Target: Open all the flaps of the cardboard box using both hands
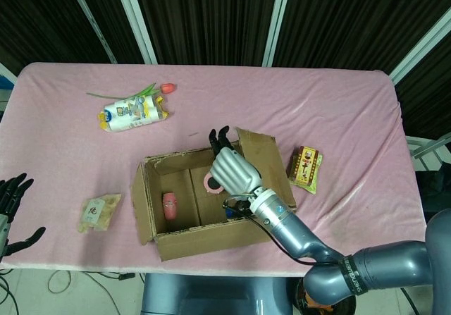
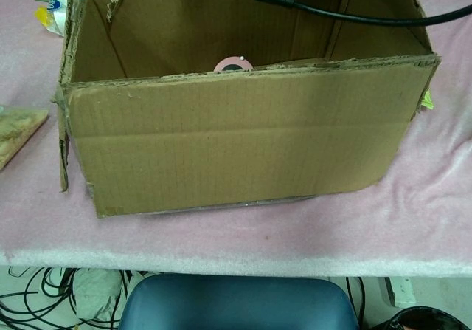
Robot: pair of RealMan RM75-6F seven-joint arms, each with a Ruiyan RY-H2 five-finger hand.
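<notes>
The cardboard box [image 1: 204, 234] stands near the table's front edge, and its front wall [image 2: 243, 138] fills the chest view. My right hand [image 1: 232, 168] is over the box's right half with its fingers stretched out. It presses against the inner face of the right flap [image 1: 266, 161], which stands tilted outward, and holds nothing. The left flap [image 1: 139, 201] hangs outward. My left hand [image 1: 10, 204] hovers off the table's left front corner with its fingers spread and nothing in them. In the chest view only the right hand's black cable [image 2: 346, 15] shows.
Inside the box lie a small pink item [image 1: 169, 206] and a pink ring [image 1: 211, 181], the ring [image 2: 234, 64] also showing from the chest. A snack packet [image 1: 99, 212] lies left of the box, a red packet [image 1: 305, 167] right of it. A white packet and a tulip [image 1: 148, 89] lie behind.
</notes>
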